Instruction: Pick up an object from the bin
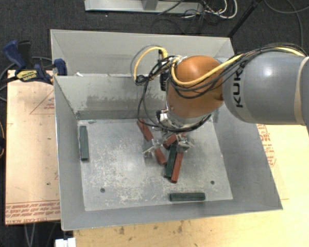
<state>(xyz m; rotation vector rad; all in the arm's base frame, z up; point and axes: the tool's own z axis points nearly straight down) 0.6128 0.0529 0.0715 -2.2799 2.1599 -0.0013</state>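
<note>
My gripper (165,145) is down near the bin's floor, right of centre, over a small cluster of bars. A reddish-brown bar (144,130) sticks out to its upper left. Below it a dark green bar (170,164) and another reddish-brown bar (177,166) lie side by side, pointing toward the front. One metal fingertip (152,151) shows at the cluster's left edge, touching or very close to a brown bar. The wrist hides the rest of the fingers and part of the cluster.
A dark green bar (84,142) lies along the left wall. Another dark green bar (187,196) lies near the front wall. The arm with its orange dome and cables comes in from the right, above the back right of the bin.
</note>
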